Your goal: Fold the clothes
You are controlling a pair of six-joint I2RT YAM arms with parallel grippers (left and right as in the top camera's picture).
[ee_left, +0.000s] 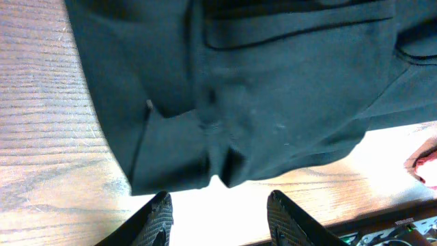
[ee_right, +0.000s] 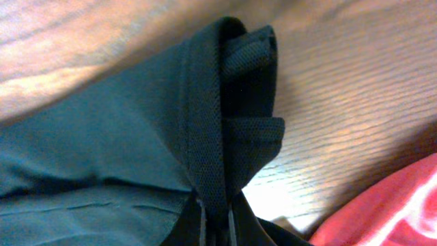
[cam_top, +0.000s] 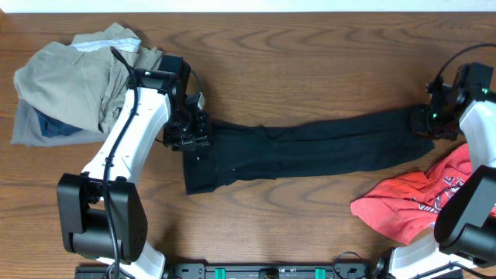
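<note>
The black shirt (cam_top: 310, 147) lies stretched into a long band across the middle of the table. My left gripper (cam_top: 188, 132) is at its left end, and in the left wrist view (ee_left: 218, 215) its jaws are open and empty, just off the edge of the black cloth (ee_left: 259, 96). My right gripper (cam_top: 428, 120) is at the shirt's right end, and in the right wrist view (ee_right: 217, 222) it is shut on a bunched fold of the black shirt (ee_right: 225, 137). A red printed tee (cam_top: 415, 198) lies crumpled at the front right.
A heap of khaki garments (cam_top: 70, 81) with a blue one (cam_top: 54, 126) under it sits at the back left. The red tee also shows in the right wrist view (ee_right: 396, 205). The table's front edge runs well away from the left gripper.
</note>
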